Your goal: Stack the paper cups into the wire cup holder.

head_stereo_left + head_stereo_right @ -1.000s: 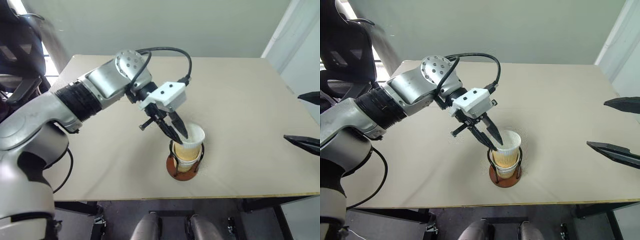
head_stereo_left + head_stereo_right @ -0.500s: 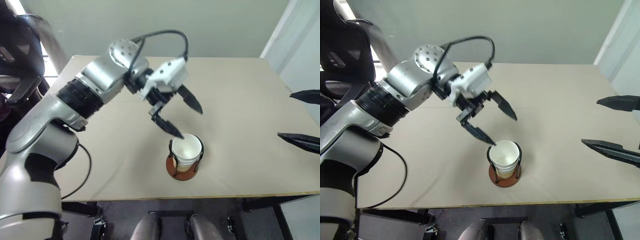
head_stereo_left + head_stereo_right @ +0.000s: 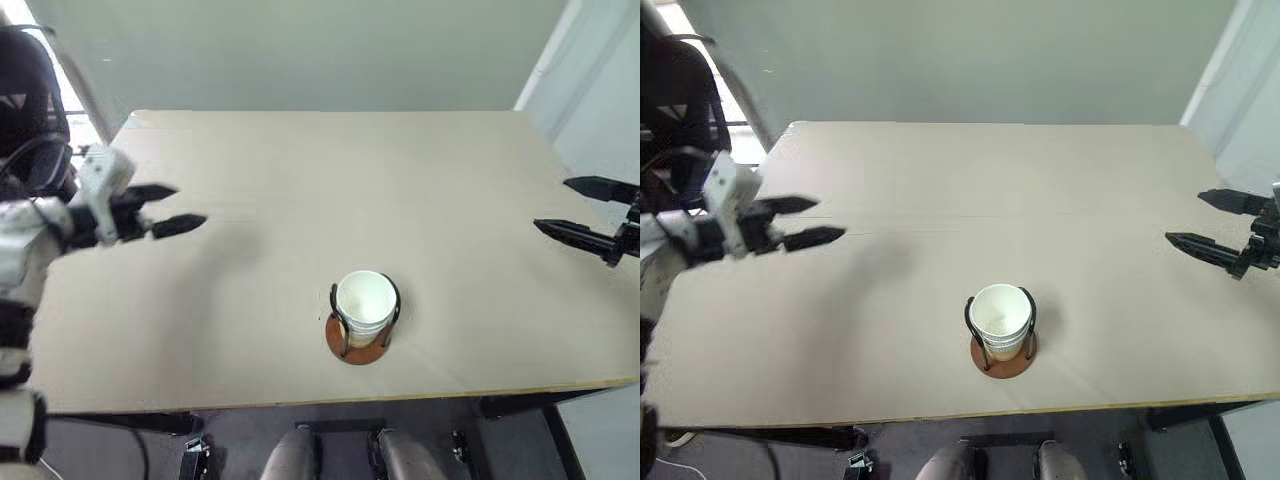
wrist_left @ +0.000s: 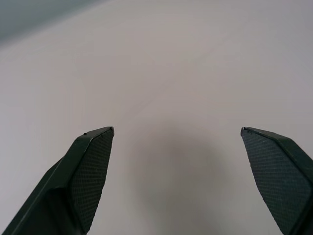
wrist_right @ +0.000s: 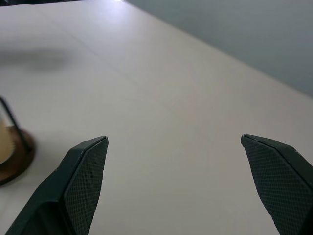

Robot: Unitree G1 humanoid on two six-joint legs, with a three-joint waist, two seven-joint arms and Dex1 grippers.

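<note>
From my head cameras I look down on a plain beige table [image 3: 300, 180] against a pale wall. The wire cup holder [image 3: 360, 338] stands near the table's near edge, about midway across, with the paper cups [image 3: 364, 300] nested inside its 2 black loops, white mouth up, on a reddish-brown disc. I judge the cups light, thin-walled and easy to crush, best taken gently by the side wall just under the rim. My left gripper [image 3: 168, 208] hangs over the left side of the table, fingers spread and empty; my right gripper [image 3: 580, 212] is at the right edge, fingers spread too, well apart from the holder

Left wrist camera: my 2 black fingers wide apart over bare tabletop

Right wrist camera: fingers wide apart, the holder's wooden base [image 5: 14, 156] and a wire just showing
</note>
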